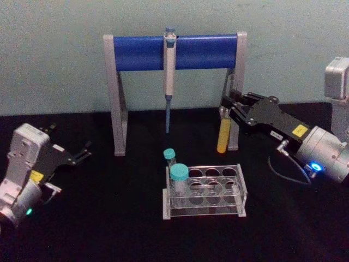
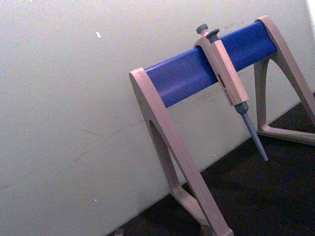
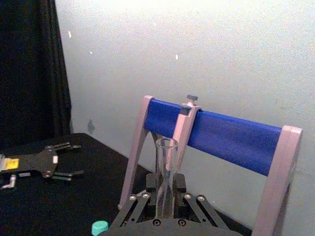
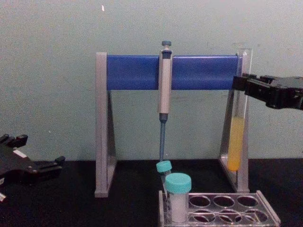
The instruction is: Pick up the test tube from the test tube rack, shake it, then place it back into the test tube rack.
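Observation:
The test tube (image 1: 223, 135) hangs upright in the air, yellow liquid filling its lower part (image 4: 236, 144). My right gripper (image 1: 226, 108) is shut on its upper half, coming in from the right; the clear open top (image 3: 166, 147) sticks up between the fingers. The tube is behind and above the test tube rack (image 1: 241, 189), close to the right leg of the pipette stand. The clear rack (image 4: 267, 212) sits on the black table at front centre. My left gripper (image 1: 85, 150) rests open at the far left, away from everything (image 3: 66, 160).
A grey-and-blue pipette stand (image 1: 174, 52) spans the back, with a pipette (image 1: 169, 82) hanging from its bar. Two teal-capped tubes (image 1: 178, 176) stand in the rack's left holes. Black table surrounds the rack; a pale wall is behind.

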